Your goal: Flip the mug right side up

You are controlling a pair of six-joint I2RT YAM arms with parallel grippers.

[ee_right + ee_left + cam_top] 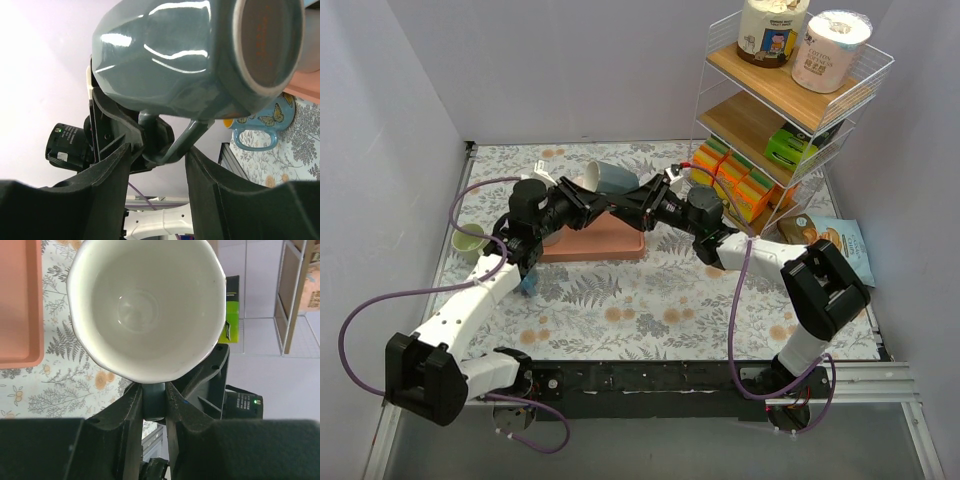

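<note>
Hovering over the tray [603, 243], left fingers [131, 422] clench the mug [145, 305]; right fingers [107, 187] gape.

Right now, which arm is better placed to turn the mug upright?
Left. The left gripper is shut on the handle of the mug; the right gripper stands open around it, gripping nothing.

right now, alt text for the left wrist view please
A mug fills the frame, its white inside facing the camera, its dark handle pinched in the left gripper. A salmon tray on fern-print cloth lies left; a wire shelf stands right.
</note>
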